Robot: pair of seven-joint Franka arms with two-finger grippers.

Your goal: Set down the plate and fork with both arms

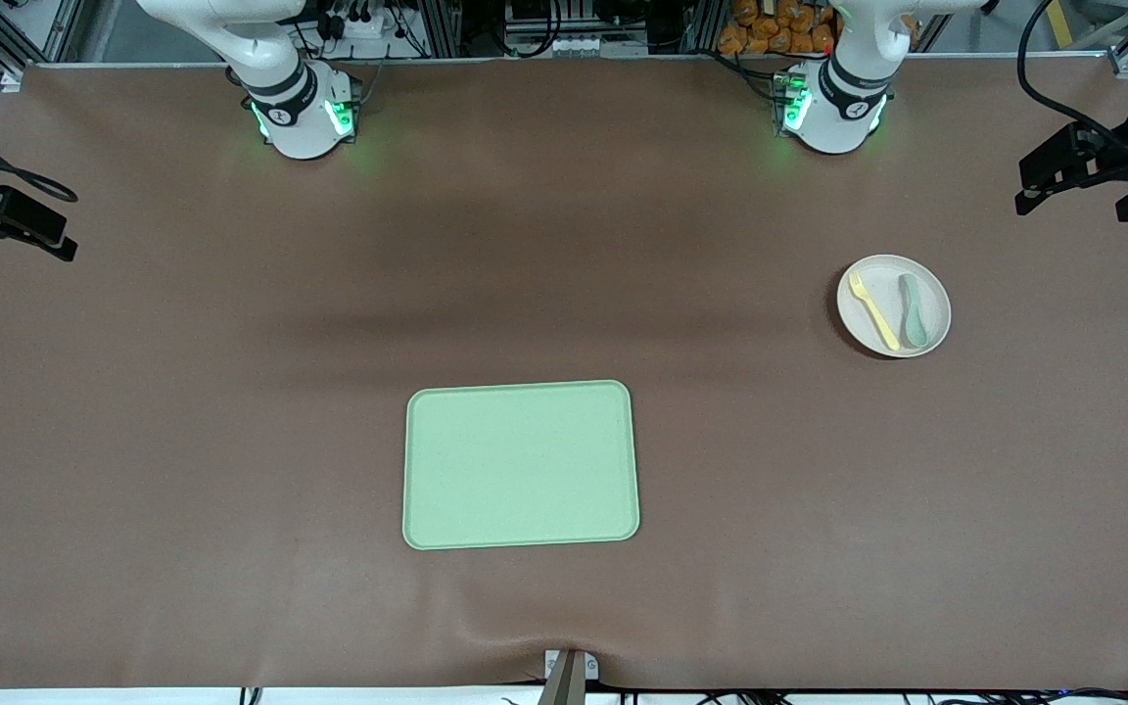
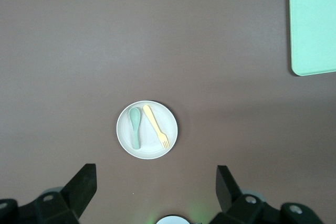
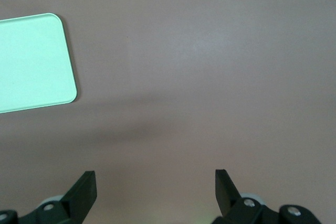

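Green tray [image 1: 521,465] nearest the front camera, plate [image 1: 929,338] farther, toward the left arm's end, fork [image 1: 873,310] beside spoon [image 1: 912,310] on it, left gripper [image 2: 156,190] wide open, empty, high over table, right gripper [image 3: 156,188] likewise.

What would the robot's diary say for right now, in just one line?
plate: holds fork and spoon, left arm's end | tray: bare | left claw: open, above plate | right claw: open, over table
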